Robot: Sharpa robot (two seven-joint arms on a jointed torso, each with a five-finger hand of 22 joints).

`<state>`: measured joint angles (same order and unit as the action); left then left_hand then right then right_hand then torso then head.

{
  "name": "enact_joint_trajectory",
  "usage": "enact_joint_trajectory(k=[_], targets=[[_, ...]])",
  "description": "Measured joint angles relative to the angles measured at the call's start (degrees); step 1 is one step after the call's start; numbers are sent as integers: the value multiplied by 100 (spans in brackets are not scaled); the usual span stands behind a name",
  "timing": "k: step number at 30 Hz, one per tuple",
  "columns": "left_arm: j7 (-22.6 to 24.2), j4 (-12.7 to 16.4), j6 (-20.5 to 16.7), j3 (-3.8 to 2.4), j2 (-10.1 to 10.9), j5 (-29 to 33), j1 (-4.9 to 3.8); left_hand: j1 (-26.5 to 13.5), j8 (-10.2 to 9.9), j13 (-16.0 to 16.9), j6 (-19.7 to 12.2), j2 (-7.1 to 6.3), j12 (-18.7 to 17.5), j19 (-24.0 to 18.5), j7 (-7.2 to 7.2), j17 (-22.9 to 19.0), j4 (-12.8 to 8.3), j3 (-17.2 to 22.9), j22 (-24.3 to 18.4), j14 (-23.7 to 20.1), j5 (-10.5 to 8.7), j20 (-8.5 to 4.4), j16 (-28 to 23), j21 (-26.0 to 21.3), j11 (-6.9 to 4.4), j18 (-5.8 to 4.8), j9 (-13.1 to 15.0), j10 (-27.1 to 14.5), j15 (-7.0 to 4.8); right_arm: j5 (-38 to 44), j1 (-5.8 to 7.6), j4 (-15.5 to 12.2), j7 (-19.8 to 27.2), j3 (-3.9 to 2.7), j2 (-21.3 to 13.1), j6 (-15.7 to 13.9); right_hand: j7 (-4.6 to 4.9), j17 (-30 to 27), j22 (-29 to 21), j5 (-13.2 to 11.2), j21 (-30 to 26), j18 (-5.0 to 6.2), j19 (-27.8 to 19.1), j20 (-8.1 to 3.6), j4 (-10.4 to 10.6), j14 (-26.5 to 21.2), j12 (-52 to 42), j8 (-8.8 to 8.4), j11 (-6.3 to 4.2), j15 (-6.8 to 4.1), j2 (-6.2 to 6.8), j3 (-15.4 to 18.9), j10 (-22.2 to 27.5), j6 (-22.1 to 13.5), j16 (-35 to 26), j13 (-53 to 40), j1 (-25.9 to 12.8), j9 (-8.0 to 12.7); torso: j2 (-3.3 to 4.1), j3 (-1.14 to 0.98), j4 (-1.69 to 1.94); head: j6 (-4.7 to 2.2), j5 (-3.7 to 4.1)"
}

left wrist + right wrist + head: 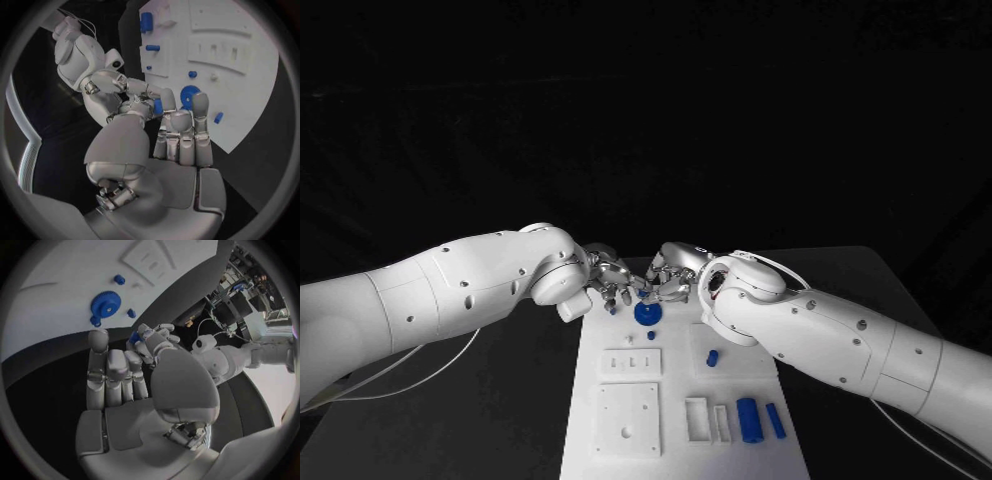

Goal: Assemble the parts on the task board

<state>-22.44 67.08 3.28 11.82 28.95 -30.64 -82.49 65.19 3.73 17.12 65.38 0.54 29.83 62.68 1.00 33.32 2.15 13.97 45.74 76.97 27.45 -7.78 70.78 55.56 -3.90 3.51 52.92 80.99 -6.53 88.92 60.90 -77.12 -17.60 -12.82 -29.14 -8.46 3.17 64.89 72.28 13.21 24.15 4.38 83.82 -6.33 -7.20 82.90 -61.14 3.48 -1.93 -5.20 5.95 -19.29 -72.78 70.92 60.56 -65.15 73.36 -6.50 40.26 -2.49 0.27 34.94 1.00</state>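
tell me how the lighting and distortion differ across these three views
Head view: dark background all round, the white board and arms brightly lit, little distortion. Left wrist view: fisheye circle, the board's straight edges bend, the left hand looms large. Right wrist view: same fisheye bending, the gear is sharp, the room at the rim is small and cluttered.

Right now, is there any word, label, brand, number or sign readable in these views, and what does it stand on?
None can be read.
The task board is plain white, with no print visible on it.
The blue gear and the other blue parts carry no markings.
Left hand and right hand: bare silver, with no lettering visible.
Both white arms show dark dots, no text.
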Motion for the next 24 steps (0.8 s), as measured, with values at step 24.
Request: enact_joint_trajectory(k=[24], targets=[[-23,33,174,5,210,121,35,-410,17,97,42,-77,39,133,42,593,-391,410,328,168,288,-51,219,-106,-57,1,707,161,-83,-73,-94,-202,194,-9,-648,-44,356,-798,-441,0,-1136,181,22,226,203,-573,701,27,285,242,226,1088,1044,-1361,-769,1565,198,272,-8,-5,-17,-13,-19]])
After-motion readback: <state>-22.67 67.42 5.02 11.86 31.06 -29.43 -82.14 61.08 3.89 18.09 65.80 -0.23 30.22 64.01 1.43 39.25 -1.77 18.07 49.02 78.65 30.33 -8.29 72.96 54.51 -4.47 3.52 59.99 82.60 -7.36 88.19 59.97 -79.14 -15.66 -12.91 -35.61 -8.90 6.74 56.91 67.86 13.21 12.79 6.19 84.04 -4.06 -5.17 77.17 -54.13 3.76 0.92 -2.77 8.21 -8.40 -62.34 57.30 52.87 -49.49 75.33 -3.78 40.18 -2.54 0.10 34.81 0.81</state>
